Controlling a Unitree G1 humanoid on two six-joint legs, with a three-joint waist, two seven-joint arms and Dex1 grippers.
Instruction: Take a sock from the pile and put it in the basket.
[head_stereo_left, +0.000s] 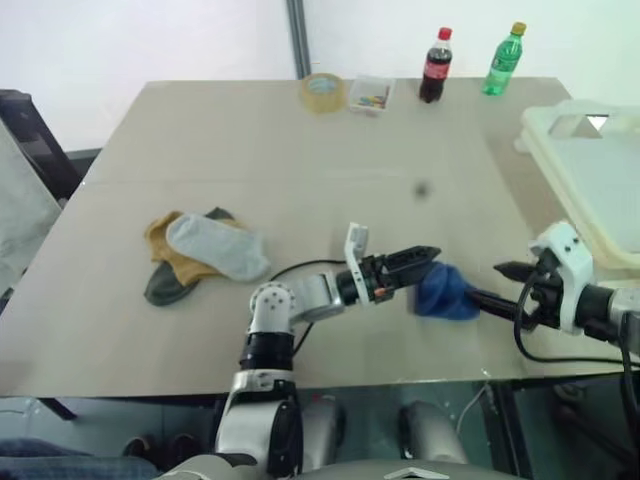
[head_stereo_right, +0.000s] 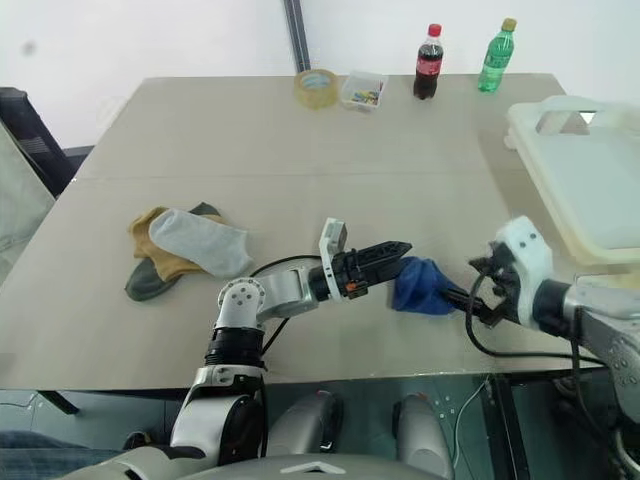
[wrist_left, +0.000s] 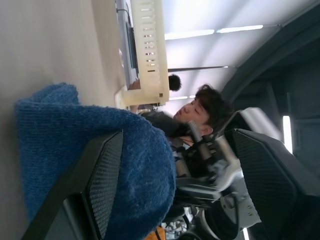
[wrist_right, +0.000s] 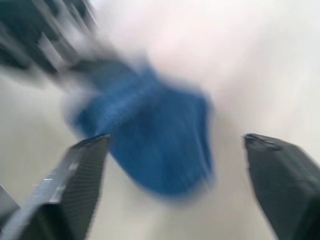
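Observation:
The blue sock (head_stereo_left: 446, 292) is bunched near the table's front edge, between my two grippers. My left gripper (head_stereo_left: 428, 262) points right and is open. The sock is draped over its finger (wrist_left: 95, 190) nearer the table, and the other finger (wrist_left: 270, 175) stands far off and bare. My right gripper (head_stereo_left: 487, 281) faces it from the right, open, fingers (wrist_right: 82, 180) wide with the sock just ahead. The pile (head_stereo_left: 200, 255) of grey, mustard and dark green socks lies to the left. The cream basket (head_stereo_left: 560, 125) stands at the table's right edge.
At the table's far edge stand a tape roll (head_stereo_left: 323, 92), a small clear box (head_stereo_left: 368, 95), a cola bottle (head_stereo_left: 435, 65) and a green bottle (head_stereo_left: 504, 60). A person (wrist_left: 200, 107) sits beyond the basket. A dark chair (head_stereo_left: 30, 140) is at the left.

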